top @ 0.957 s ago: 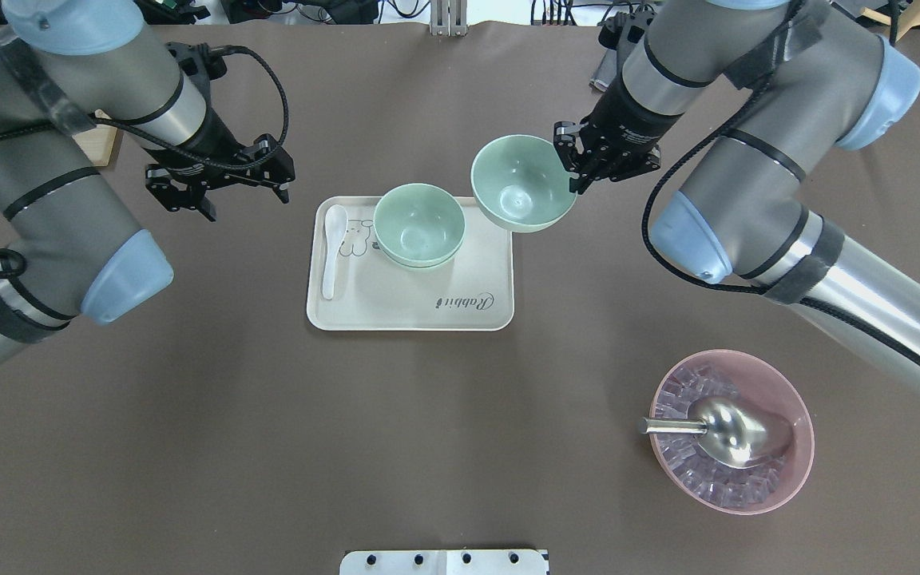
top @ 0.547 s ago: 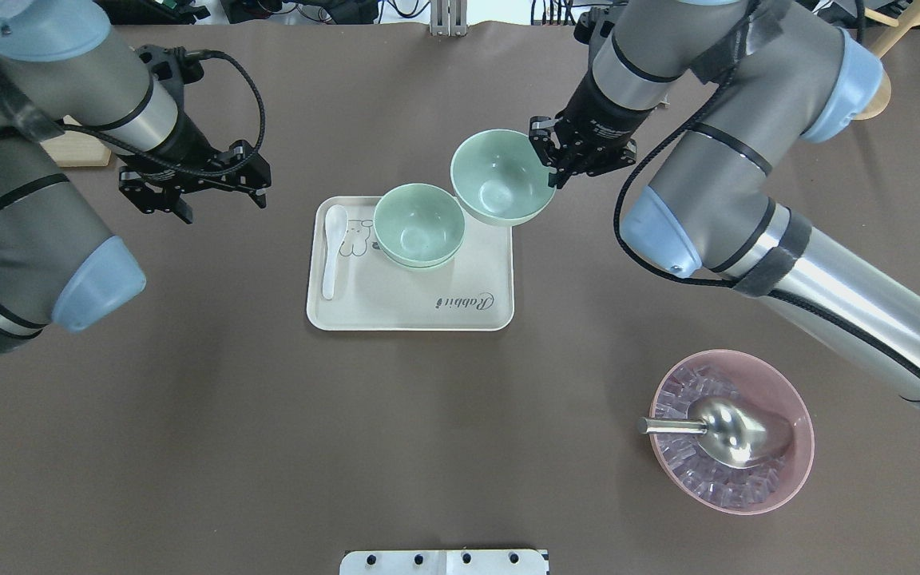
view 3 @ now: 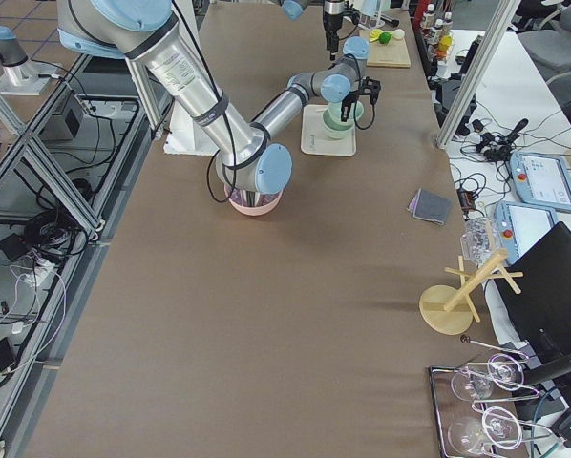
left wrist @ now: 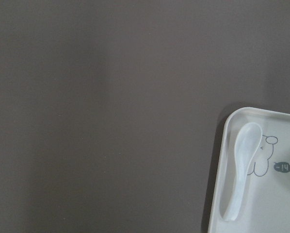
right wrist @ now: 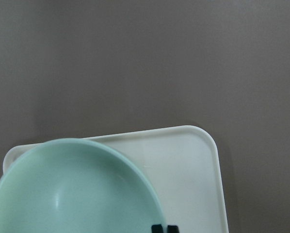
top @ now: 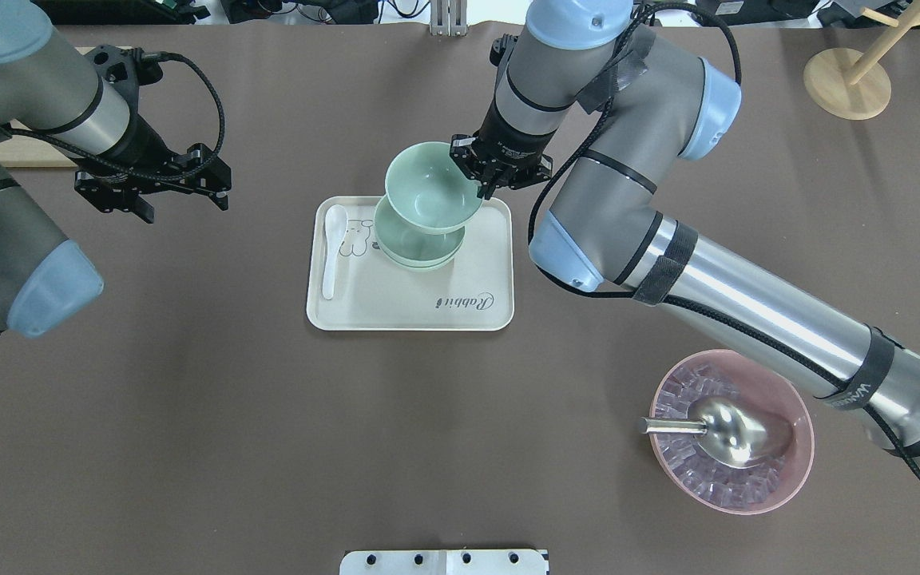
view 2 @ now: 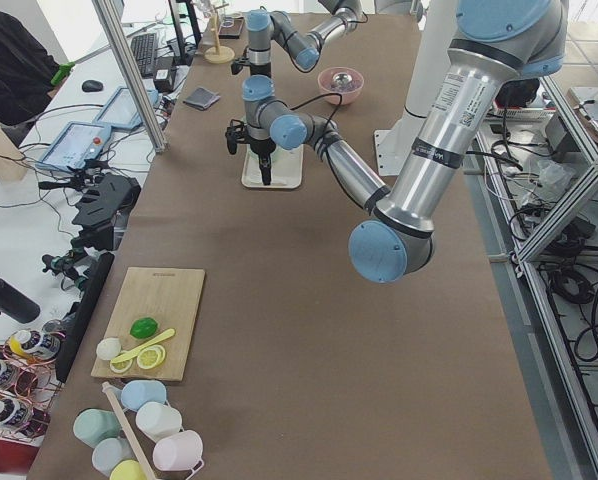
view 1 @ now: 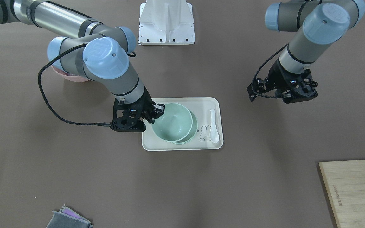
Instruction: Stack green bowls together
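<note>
Holding green bowl (top: 428, 185) by rim — right gripper (top: 482, 177), jaws clamped | stacked bowls (top: 418, 249) on tray (top: 412, 307) below those jaws | left gripper (top: 150, 196) jaws apart — tray well aside

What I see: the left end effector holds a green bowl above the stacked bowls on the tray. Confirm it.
Not quite: the right end effector holds the green bowl above the stacked bowls on the tray, as the overhead exterior view shows.
</note>
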